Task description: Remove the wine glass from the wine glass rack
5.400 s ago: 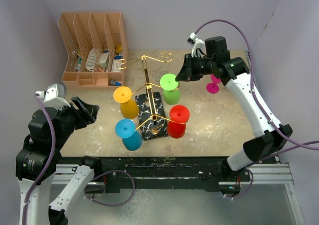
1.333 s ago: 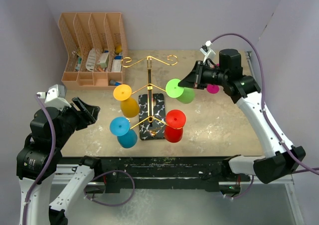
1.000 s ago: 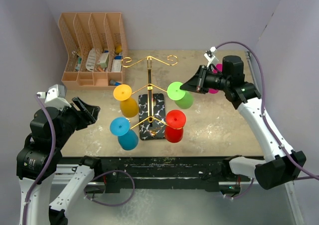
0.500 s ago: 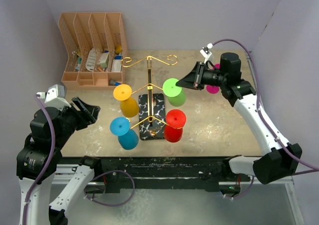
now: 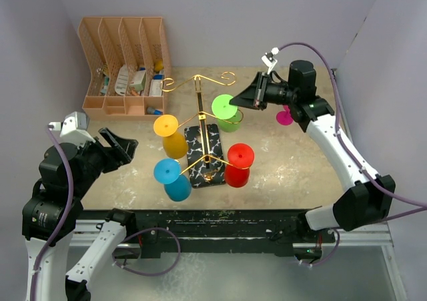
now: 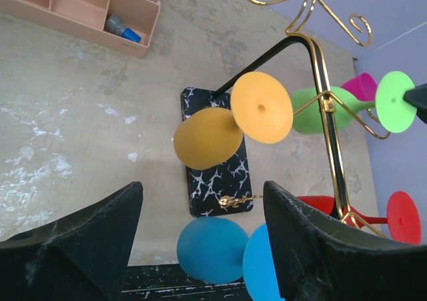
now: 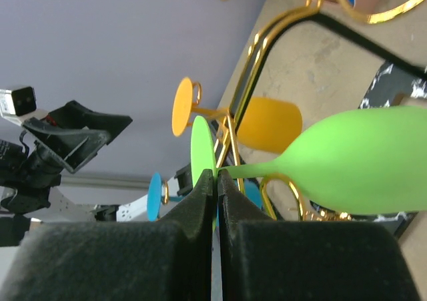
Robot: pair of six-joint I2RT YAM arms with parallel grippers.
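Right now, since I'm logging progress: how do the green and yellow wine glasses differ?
The green glass has its foot pinched in the shut right gripper; the yellow glass is untouched. Green sits right of the wine glass rack, yellow left. Both are opaque, alike in shape, and upside down.

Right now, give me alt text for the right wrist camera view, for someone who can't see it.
The right gripper is shut on the round foot of a lime-green wine glass, which appears sideways with its bowl to the right. Behind it stand the thin gold wire rack and a yellow wine glass.
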